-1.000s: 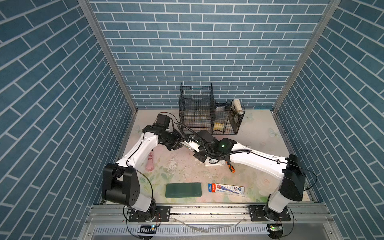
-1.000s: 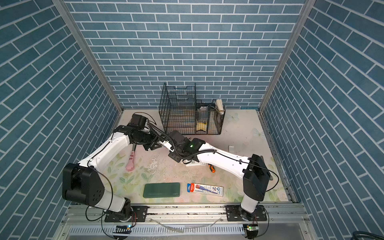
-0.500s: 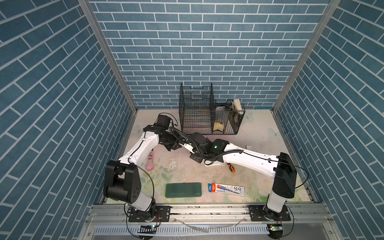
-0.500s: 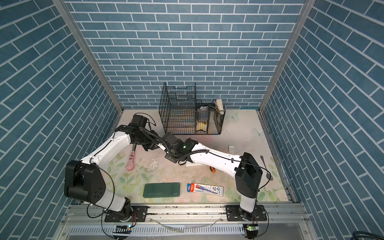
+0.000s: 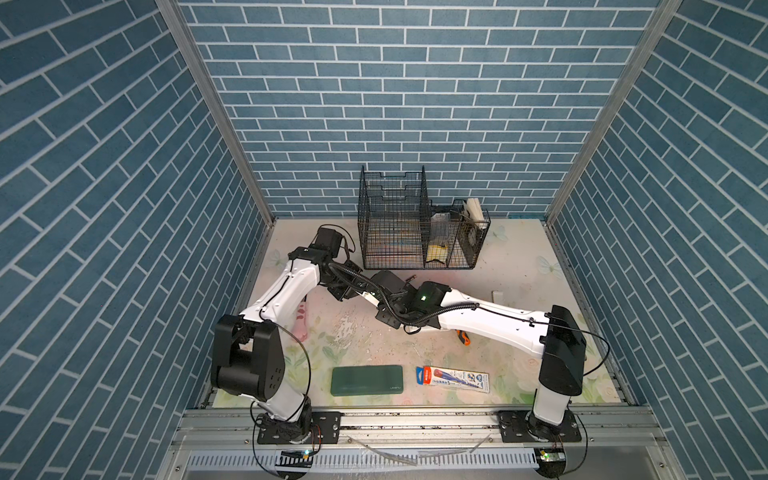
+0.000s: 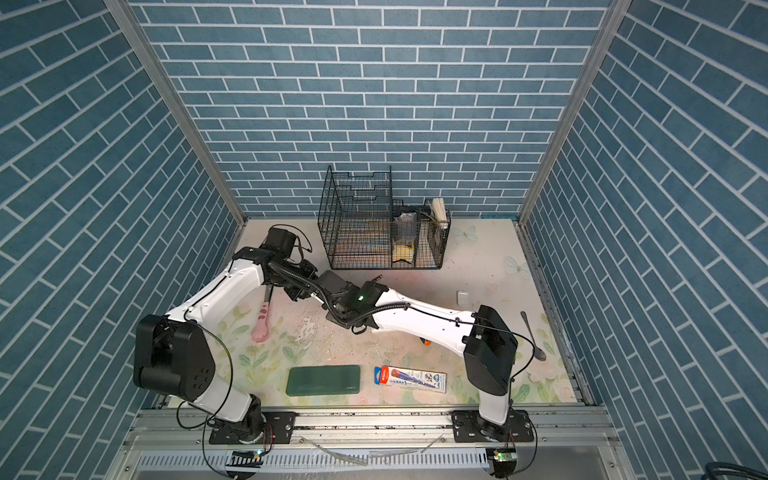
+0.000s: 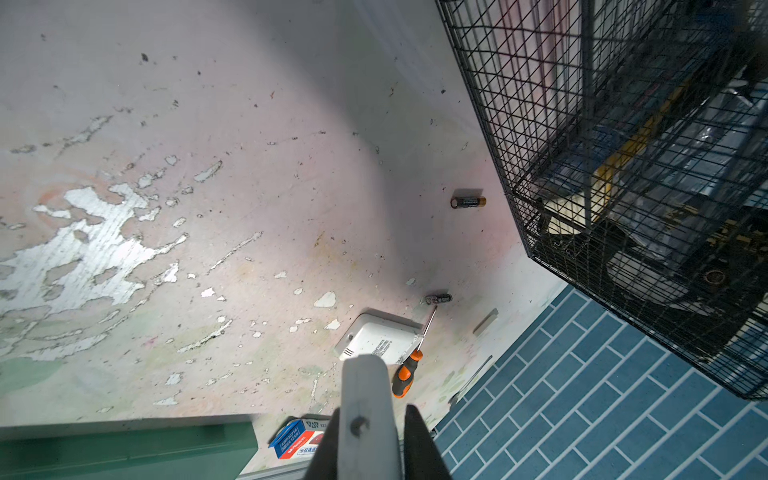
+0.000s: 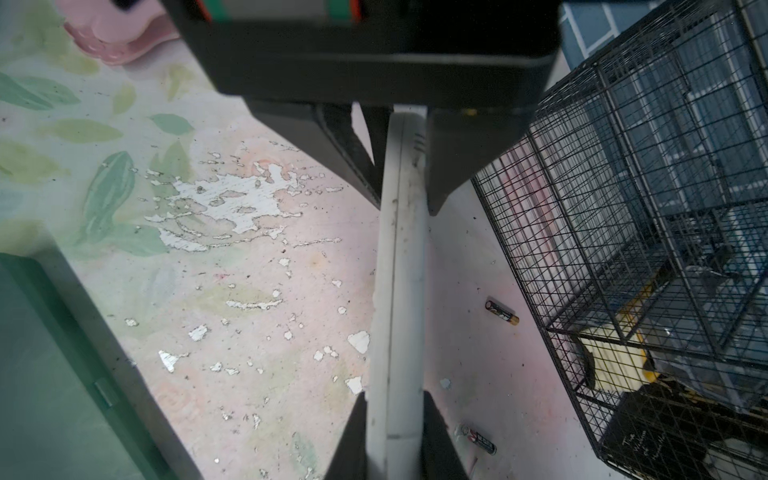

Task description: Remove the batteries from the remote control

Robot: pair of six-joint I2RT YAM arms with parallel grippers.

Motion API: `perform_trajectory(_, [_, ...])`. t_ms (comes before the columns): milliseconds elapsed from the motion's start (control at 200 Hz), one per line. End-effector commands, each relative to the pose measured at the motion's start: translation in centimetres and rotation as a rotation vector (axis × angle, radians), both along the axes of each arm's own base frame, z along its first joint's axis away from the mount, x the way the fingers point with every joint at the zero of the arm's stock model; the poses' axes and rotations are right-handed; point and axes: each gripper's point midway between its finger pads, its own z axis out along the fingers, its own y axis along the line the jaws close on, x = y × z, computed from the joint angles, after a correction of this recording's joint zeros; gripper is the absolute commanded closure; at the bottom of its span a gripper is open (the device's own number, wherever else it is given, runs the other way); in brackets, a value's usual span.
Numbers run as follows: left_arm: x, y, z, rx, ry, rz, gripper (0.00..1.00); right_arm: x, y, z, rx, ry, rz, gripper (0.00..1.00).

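Holding a white remote control (image 8: pixel 399 291) clear of the worktop (image 8: pixel 257 266) by its two ends — jaws of the left gripper (image 7: pixel 372 415) and of the right gripper (image 8: pixel 392 411) each pinched onto its edges. Partly done, by the look of it: two batteries loose on the worktop, a battery (image 7: pixel 467 202) near the wire basket (image 7: pixel 623 166), a second battery (image 7: pixel 438 298) just beside the tip of the orange-and-black screwdriver (image 7: pixel 405 376). Cannot tell whether any remain inside — compartment out of view.

Both arms angle inward, left tool (image 7: pixel 370 419) and right tool (image 8: pixel 395 415) clamped.
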Motion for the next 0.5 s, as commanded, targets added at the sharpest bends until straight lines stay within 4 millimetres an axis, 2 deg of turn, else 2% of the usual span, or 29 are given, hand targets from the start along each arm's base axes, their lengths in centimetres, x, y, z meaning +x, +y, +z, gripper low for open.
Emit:
perform_trajectory(0, [0.8,0.6,-0.7,0.061,-0.051,-0.049,1.00,0.5,2.6,5.3,0.139,-0.086,0.035,0.91])
perform_trajectory(110, [1.1,0.6,-0.5,0.053,-0.074,-0.048,1.00,0.6,2.1,5.5,0.133,-0.098,0.027,0.83])
perform_trajectory(295, [1.6,0.7,-0.2,0.044,-0.111,-0.049,1.00,0.5,1.1,5.5,0.123,-0.106,0.018,0.60])
perform_trajectory(495, [2.4,0.7,0.0,0.017,-0.167,-0.027,1.00,0.0,-0.5,5.6,0.118,-0.101,-0.004,0.54])
